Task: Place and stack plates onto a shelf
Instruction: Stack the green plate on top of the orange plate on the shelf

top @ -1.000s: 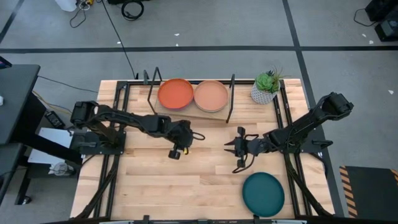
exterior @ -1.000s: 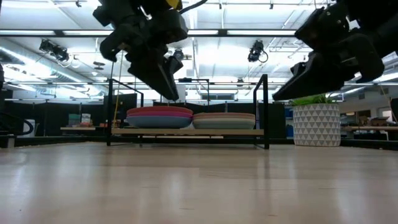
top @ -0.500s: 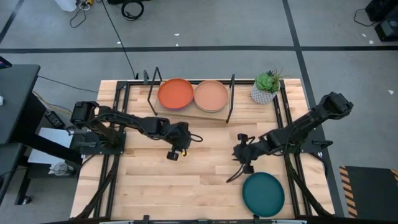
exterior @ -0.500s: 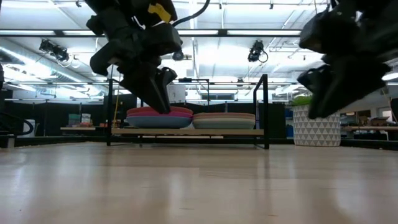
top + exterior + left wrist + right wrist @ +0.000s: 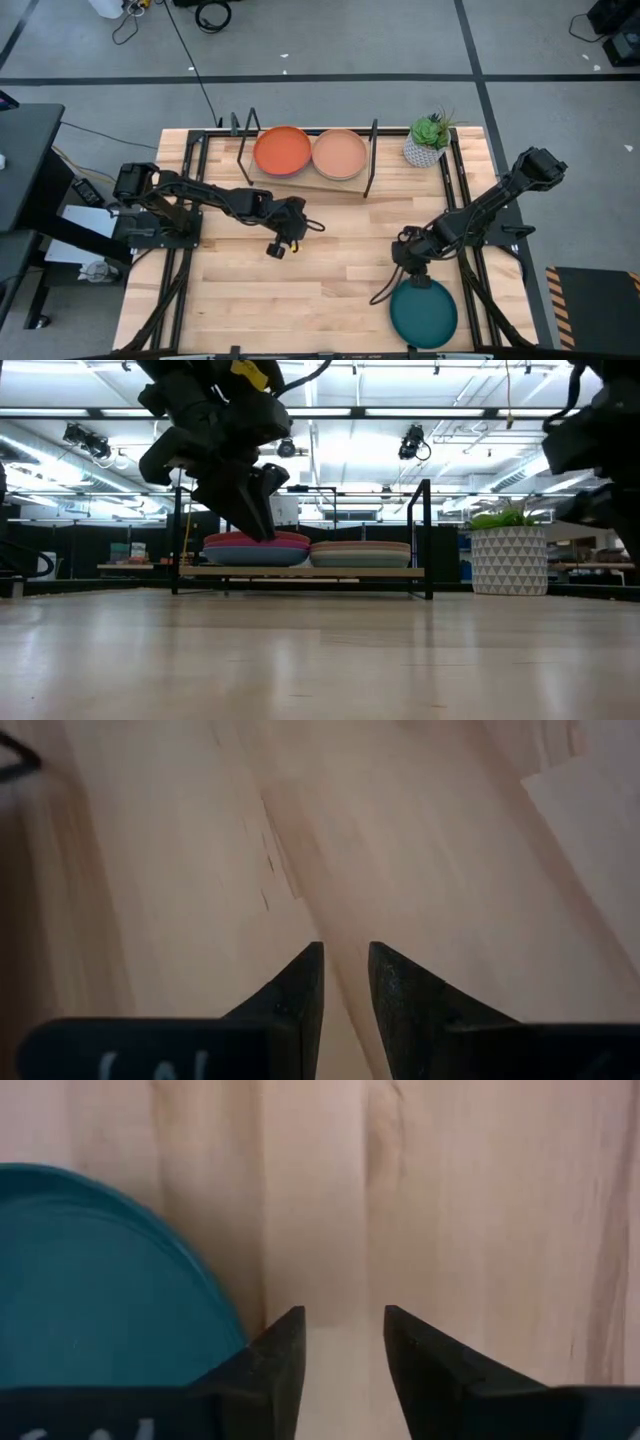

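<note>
Plates are mostly home: two piles on the shelf (image 5: 310, 180), orange plate (image 5: 282, 151) and tan plate (image 5: 340, 154) on top. Only the dark teal plate (image 5: 423, 312) remains on the table, just beside my right gripper (image 5: 343, 1342), fingers narrowly parted, empty. My left gripper (image 5: 345, 975) idles mid-table, nearly closed

You have open tabletop (image 5: 330, 270) between the arms for passing, but the shelf's (image 5: 345, 181) black rods, the potted plant (image 5: 428, 139) by its right end and the teal plate (image 5: 423, 311) near the front edge block you.
</note>
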